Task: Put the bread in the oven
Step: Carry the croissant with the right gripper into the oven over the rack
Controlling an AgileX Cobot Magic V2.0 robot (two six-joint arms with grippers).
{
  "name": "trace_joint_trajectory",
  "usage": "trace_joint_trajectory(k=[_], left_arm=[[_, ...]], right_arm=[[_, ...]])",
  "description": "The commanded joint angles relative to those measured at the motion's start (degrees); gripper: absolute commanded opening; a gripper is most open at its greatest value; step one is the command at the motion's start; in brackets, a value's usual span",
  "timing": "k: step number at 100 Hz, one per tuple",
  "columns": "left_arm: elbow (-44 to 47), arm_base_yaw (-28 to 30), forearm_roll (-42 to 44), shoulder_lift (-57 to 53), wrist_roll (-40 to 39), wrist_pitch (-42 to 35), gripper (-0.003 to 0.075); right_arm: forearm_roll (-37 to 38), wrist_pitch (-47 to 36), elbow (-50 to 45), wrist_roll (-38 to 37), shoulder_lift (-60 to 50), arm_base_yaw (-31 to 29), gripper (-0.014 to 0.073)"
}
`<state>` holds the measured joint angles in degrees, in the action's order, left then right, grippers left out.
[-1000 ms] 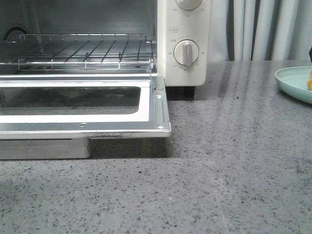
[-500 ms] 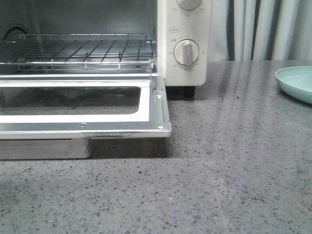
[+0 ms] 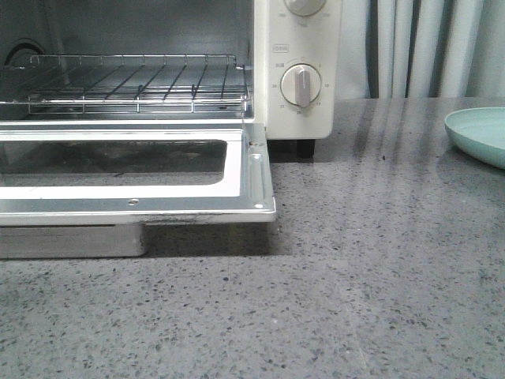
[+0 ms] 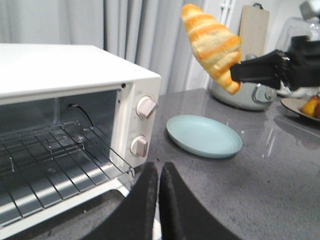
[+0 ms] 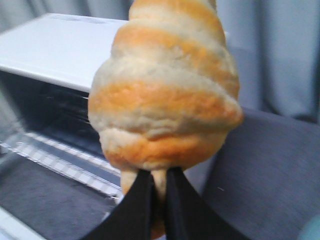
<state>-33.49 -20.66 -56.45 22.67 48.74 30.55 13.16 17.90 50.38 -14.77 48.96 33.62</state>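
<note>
The bread [image 5: 165, 95], a golden-brown striped croissant roll, is pinched at its lower tip by my right gripper [image 5: 159, 182]. In the left wrist view the bread [image 4: 212, 45] hangs high in the air above the pale green plate [image 4: 204, 136], held by the right gripper [image 4: 237, 74]. The cream-white oven [image 3: 304, 71] stands at the left with its glass door [image 3: 142, 170] dropped open and its wire rack [image 3: 134, 83] bare. It also shows in the left wrist view [image 4: 75, 70]. My left gripper [image 4: 159, 172] is shut and empty, near the oven's front right corner.
The green plate [image 3: 480, 134] lies at the right edge of the grey speckled counter. A grey pot [image 4: 242, 95], a wooden board [image 4: 254, 30] and a dish of fruit [image 4: 305, 106] stand behind it. Curtains hang at the back.
The bit of bread seen on the plate's right edge a second ago is gone from the front view. The plate and oven have not moved.
</note>
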Motion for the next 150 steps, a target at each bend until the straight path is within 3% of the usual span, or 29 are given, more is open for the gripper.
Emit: trace_joint_trajectory(k=[1, 9, 22, 50, 79, 106, 117, 131, 140, 150], left_arm=[[-2.5, -0.2, -2.8, -0.1, 0.1, -4.4, -0.0022], [-3.2, -0.2, -2.6, -1.5, 0.1, -5.9, -0.0022], [-4.5, -0.2, -1.3, -4.2, 0.1, -8.6, -0.0021], [-4.7, -0.2, 1.1, -10.3, 0.1, -9.8, -0.0022], [-4.7, -0.2, 1.7, -11.5, 0.1, -7.9, -0.0022], [-4.7, -0.2, 1.7, -11.5, 0.1, -6.7, -0.0022], [-4.7, -0.2, 1.7, -11.5, 0.1, -6.7, -0.0022], [-4.7, -0.2, 2.4, -11.5, 0.1, -6.7, -0.0022], [-4.7, -0.2, 4.1, -11.5, 0.1, -6.7, -0.0022], [-4.7, -0.2, 5.9, -11.5, 0.1, -7.1, -0.0022]], right_arm=[[3.2, -9.9, 2.4, 0.9, 1.9, 8.7, -0.0071], [5.1, -9.1, 5.2, 0.9, 6.6, 14.7, -0.0071], [9.6, -0.9, 13.8, 0.9, 16.7, 20.4, -0.0071], [10.7, 19.1, 34.1, 0.9, 38.7, 20.4, -0.0071], [10.8, 21.1, 46.1, 0.9, 50.6, 18.0, -0.0071], [11.7, 20.6, 47.5, 0.9, 53.4, 15.3, -0.0056], [11.8, 19.7, 47.5, 0.9, 53.6, 15.0, 0.0095], [12.1, 18.5, 47.5, -0.2, 53.9, 15.0, 0.0458], [12.1, 18.7, 47.5, -0.2, 53.8, 15.0, 0.0489], [12.1, 19.9, 47.5, -0.2, 53.0, 15.4, 0.0401]])
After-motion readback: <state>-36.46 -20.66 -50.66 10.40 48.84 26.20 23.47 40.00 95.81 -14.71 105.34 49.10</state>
